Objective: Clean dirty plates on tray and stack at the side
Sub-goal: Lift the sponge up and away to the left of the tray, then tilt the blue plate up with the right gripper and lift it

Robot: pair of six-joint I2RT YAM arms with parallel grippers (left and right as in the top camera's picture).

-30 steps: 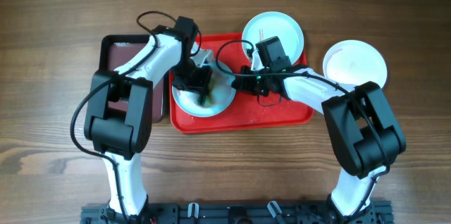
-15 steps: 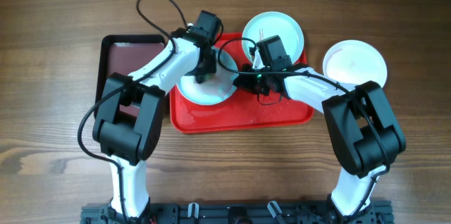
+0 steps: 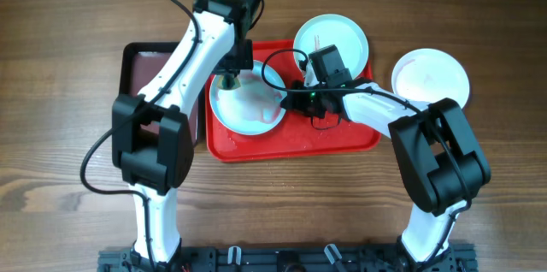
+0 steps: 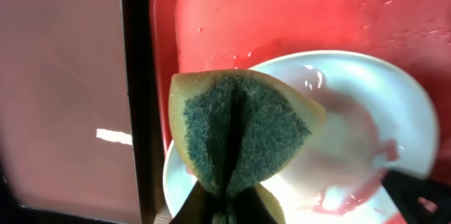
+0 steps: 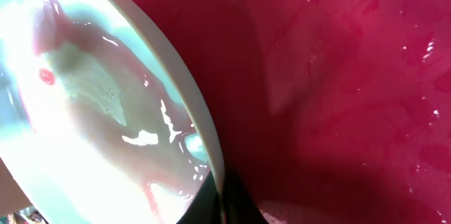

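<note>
Overhead view: nothing stacked yet; left gripper [image 4: 225,206] pinches green-faced sponge [image 4: 239,129] over pink-smeared pale-blue round plate [image 3: 256,109] on red rectangular tray [image 3: 342,135], right gripper [image 5: 224,199] fingers clamped on its rim.

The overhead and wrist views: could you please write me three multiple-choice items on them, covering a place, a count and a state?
1. Where does the white round plate lie?
A: on the wooden table, right of the bright red plastic tray.
B: on the maroon tray.
C: on the red tray.
2. How many round plates show overhead?
A: two.
B: three.
C: four.
3. The left gripper is:
A: open, empty.
B: shut on a yellow-and-green sponge.
C: shut on a plate's rim.
1 A: bare wood lies under it.
2 B: the white one, a pale-blue plate on the tray, and a second pale-blue plate at its far edge.
3 B: the left wrist view shows the sponge pinched.
</note>
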